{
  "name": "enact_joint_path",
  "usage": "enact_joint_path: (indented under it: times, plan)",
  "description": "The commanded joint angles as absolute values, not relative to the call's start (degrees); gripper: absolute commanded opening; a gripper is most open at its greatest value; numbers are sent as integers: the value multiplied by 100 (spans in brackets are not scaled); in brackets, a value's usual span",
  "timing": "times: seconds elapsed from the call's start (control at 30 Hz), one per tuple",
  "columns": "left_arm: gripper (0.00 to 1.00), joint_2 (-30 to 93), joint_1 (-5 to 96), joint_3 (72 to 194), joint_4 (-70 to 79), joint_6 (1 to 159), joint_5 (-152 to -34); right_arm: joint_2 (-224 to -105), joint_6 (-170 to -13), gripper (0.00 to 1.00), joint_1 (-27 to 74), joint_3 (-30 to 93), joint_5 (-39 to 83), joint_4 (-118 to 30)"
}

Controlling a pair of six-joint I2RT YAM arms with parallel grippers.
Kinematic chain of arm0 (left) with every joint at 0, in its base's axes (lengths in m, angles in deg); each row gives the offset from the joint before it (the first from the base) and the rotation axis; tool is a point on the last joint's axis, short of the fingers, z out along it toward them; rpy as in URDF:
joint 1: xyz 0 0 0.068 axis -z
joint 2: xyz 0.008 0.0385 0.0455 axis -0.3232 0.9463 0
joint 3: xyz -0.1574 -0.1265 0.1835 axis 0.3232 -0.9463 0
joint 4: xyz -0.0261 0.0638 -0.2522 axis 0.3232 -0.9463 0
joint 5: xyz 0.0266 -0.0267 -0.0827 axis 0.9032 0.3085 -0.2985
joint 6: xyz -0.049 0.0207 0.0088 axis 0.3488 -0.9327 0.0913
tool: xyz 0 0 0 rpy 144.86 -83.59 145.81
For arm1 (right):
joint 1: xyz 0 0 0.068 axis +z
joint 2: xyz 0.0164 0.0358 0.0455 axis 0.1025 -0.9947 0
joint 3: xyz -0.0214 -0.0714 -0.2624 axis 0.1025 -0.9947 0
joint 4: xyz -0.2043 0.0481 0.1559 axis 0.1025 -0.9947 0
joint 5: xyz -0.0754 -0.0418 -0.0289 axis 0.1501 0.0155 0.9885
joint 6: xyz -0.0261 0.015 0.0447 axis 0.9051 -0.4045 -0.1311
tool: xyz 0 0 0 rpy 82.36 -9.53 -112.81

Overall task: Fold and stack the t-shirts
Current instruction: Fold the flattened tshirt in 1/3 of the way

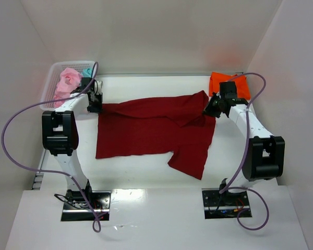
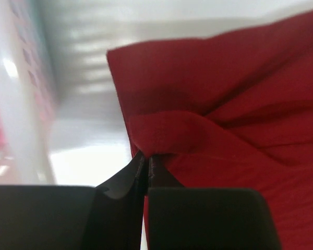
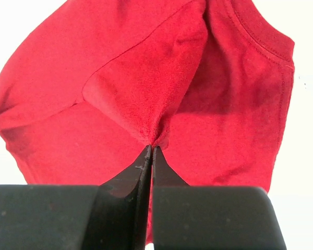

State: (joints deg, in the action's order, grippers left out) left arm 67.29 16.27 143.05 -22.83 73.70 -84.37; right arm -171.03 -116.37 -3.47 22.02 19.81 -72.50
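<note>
A large dark red t-shirt [image 1: 151, 133] lies spread across the middle of the table, one sleeve pointing toward the front right. My left gripper [image 1: 95, 108] is shut on its back left edge; the left wrist view shows the gripper [image 2: 146, 154] pinching a raised fold of red t-shirt [image 2: 224, 104]. My right gripper [image 1: 213, 110] is shut on the shirt's back right part, where cloth is lifted into a flap. From the right wrist, that gripper [image 3: 151, 147] holds a peak of red t-shirt [image 3: 146, 88]. A folded bright orange t-shirt [image 1: 219, 82] sits at the back right.
A white mesh basket [image 1: 56, 73] stands at the back left corner, holding pale pink t-shirts [image 1: 68, 80] and a bit of teal cloth [image 1: 86, 71]. White walls close in the table on three sides. Purple cables loop from both arms.
</note>
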Motion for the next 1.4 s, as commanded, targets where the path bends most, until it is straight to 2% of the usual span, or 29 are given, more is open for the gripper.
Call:
enact_joint_path:
  times: [0.0, 0.13, 0.2, 0.33, 0.37, 0.43, 0.47, 0.5, 0.6, 0.7, 0.73, 0.9, 0.97, 1.1, 1.33, 1.37]
  plan:
    - [4, 6512, 1631, 14169, -2423, 7176, -8548, -17157, -11529, 2, -386, 2208, 2107, -7245]
    - [26, 6346, 1684, 13941, -2423, 7255, -8609, -17157, -11529, 4, -386, 2208, 2159, -7245]
    - [33, 6345, 1684, 14002, -2423, 7255, -8609, -17157, -11529, 4, -386, 2208, 2159, -7245]
    - [62, 6345, 1684, 14239, -2423, 7360, -8662, -17271, -11477, 12, -386, 2260, 2159, -7245]
    - [71, 6345, 1684, 14327, -2475, 7361, -8662, -17271, -11407, 18, -438, 2330, 2159, -7297]
    - [79, 6292, 1684, 14423, -2476, 7431, -8724, -17333, -11346, 30, -439, 2392, 2159, -7376]
    - [88, 6292, 1684, 14564, -2476, 7492, -8724, -17333, -11345, 47, -439, 2392, 2220, -7377]
    - [90, 6292, 1684, 14661, -2476, 7492, -8776, -17333, -11345, 54, -439, 2392, 2291, -7438]
    - [92, 6415, 1684, 15047, -2476, 7615, -8968, -17202, -11292, 66, -500, 2445, 2291, -7438]
    - [92, 6529, 1684, 15312, -2423, 7747, -9723, -17201, -11292, 80, -553, 2805, 2213, -7369]
    - [90, 6530, 1684, 15364, -2362, 7747, -9830, -17271, -11292, 82, -553, 2875, 2160, -7229]
    - [87, 6661, 1798, 15365, -2239, 7747, -9998, -17596, -11433, 83, -553, 3007, 1905, -6613]
    - [82, 6845, 1851, 15478, -2238, 7747, -9840, -17912, -11433, 82, -553, 3288, 1905, -6471]
    - [75, 7162, 2105, 15620, -2239, 7914, -9164, -18755, -11012, 81, -500, 3902, 2465, -6533]
    - [70, 7329, 2106, 15672, -2106, 8231, -9128, -19731, -10791, 81, -500, 4633, 2810, -6481]
    - [69, 7329, 2106, 15725, -2106, 8292, -9189, -19837, -10739, 78, -500, 4729, 2871, -6480]
